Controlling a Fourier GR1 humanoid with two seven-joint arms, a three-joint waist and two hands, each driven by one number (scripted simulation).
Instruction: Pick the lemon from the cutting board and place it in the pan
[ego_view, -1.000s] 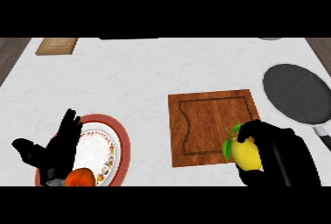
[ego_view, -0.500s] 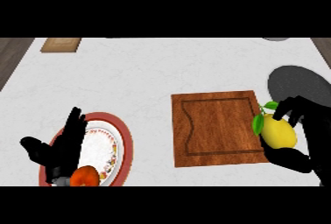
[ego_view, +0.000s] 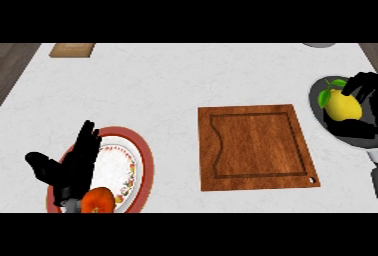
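clearly the pick is done: the lemon (ego_view: 343, 105) is off the cutting board (ego_view: 255, 147), which is lying bare on the tabletop (ego_view: 184, 75). the right hand (ego_view: 362, 107) is holding the lemon over the dark pan (ego_view: 319, 95) at the right edge of the view, so what is left, as i judge it, is lowering and letting go. whether the fruit is already touching the pan floor cannot be told from here. the right hand is coming in from the right side, its fingers (ego_view: 360, 82) curling round the lemon's top and far side, with the green leaf (ego_view: 326, 94) sticking out to the left. the left hand (ego_view: 70, 167) is resting at lower left with straight fingers pointing up, over the rim of a red-edged plate (ego_view: 136, 165), just above an orange fruit (ego_view: 97, 201).
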